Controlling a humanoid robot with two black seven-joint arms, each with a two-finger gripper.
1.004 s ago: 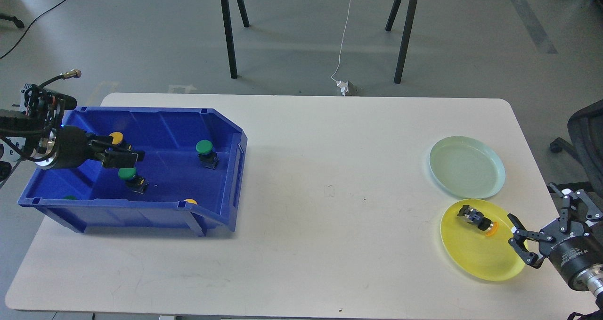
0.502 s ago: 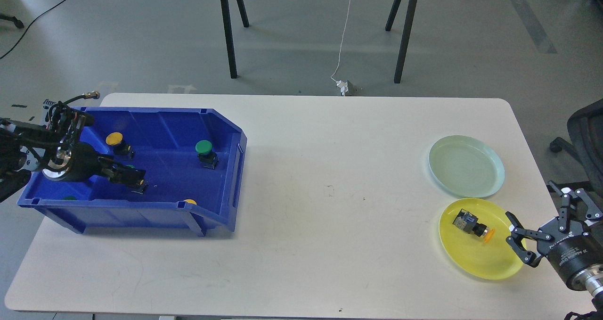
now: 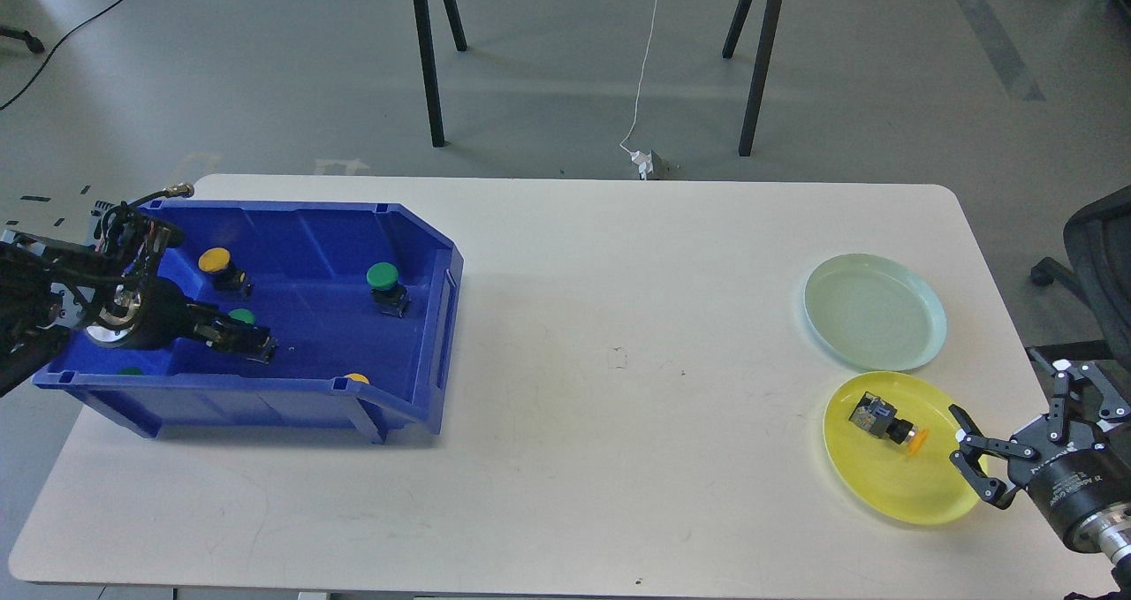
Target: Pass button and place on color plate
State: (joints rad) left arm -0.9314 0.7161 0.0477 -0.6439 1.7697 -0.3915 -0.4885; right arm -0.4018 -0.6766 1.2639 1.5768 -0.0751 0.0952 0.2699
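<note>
A blue bin (image 3: 424, 255) on the left of the table holds several push buttons: a yellow one (image 3: 215, 262), a green one (image 3: 383, 276), and a green one (image 3: 240, 317) right at my left gripper. My left gripper (image 3: 240, 341) is low inside the bin, against that green button's dark body; its fingers are too dark to tell apart. A yellow-capped button (image 3: 888, 421) lies on its side on the yellow plate (image 3: 892, 485). My right gripper (image 3: 976, 463) is open and empty at that plate's right rim. The pale green plate (image 3: 875, 311) has nothing on it.
A yellow cap (image 3: 357, 378) and a green cap (image 3: 131, 371) peek over the bin's front wall. A black chair (image 3: 1100, 255) stands off the table's right edge. Stand legs and cables are on the floor behind the table.
My left gripper has dropped from above the buttons down into the bin onto the green button. My right gripper has stayed at the yellow plate; the button there has rolled and settled.
</note>
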